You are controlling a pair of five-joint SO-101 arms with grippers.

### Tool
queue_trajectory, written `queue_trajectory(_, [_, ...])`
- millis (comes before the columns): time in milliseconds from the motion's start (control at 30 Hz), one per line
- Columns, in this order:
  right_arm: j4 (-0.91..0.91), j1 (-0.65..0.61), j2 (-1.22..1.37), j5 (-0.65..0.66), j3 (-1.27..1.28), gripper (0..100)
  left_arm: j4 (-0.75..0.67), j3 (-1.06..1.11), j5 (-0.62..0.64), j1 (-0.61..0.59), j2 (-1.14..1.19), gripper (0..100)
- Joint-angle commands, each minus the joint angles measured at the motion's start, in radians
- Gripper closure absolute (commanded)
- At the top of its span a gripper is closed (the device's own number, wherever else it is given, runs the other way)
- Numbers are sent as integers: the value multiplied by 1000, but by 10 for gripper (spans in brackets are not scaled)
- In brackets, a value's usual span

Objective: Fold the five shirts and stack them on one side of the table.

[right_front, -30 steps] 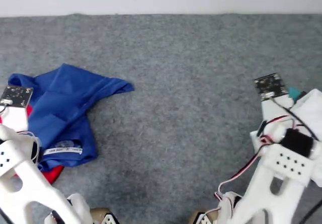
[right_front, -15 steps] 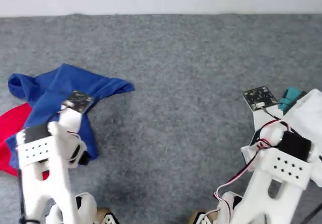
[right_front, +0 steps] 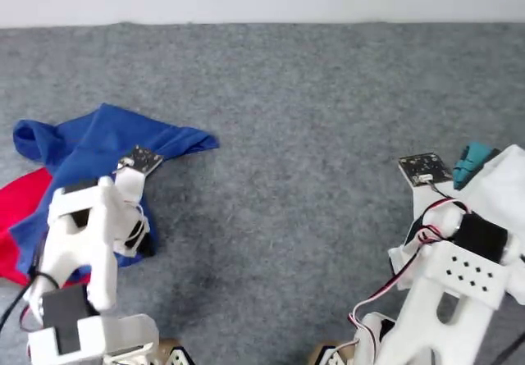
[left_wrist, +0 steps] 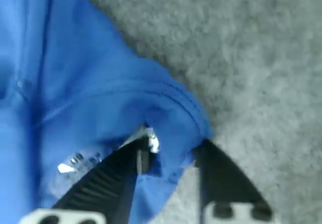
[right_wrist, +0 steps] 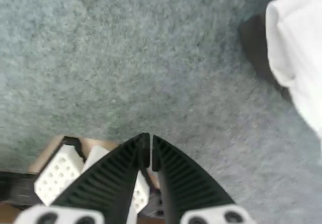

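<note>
Fingers [left_wrist: 113, 176] of the left gripper [left_wrist: 173, 151] sit apart, freshly swung in over the edge of the crumpled blue shirt [right_front: 90, 156] at table left, so grab looks next; right gripper [right_wrist: 150, 146] closed, idle.

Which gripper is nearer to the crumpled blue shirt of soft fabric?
Left. The left gripper sits open astride the crumpled blue shirt's edge. The right gripper is shut above bare grey carpet across the table, beside a white cloth.

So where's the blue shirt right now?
The blue shirt lies crumpled on the left of the table in the high view, partly over a red shirt, the left end effector straddling its edge.
</note>
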Motion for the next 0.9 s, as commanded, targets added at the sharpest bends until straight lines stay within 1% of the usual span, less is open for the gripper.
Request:
queue_trajectory(0, [27, -8, -35, -40, -61, 989, 9, -110, 6, 35, 14, 981])
queue_trajectory(133, [28, -8, -35, -40, -72, 989, 107, -260, 14, 80, -43, 987])
queue_trajectory(167, [30, -8, -35, -41, -77, 989, 129, -308, 34, 92, -64, 987])
queue_trajectory(300, [30, -8, -35, -41, -77, 989, 222, -519, 207, 161, -126, 987])
queue_trajectory(367, [30, -8, -35, -43, -75, 989, 276, -625, 245, 218, -133, 987])
queue_trajectory(467, [30, -8, -35, -43, -74, 989, 353, -771, 285, 321, -132, 987])
queue_trajectory(633, [30, -8, -35, -43, -74, 989, 419, -947, 339, 542, -132, 987])
queue_trajectory(767, [27, -8, -35, -43, -72, 989, 413, -1017, 365, 736, -129, 987])
queue_trajectory(867, [24, -8, -35, -43, -71, 989, 354, -1018, 361, 876, -129, 987])
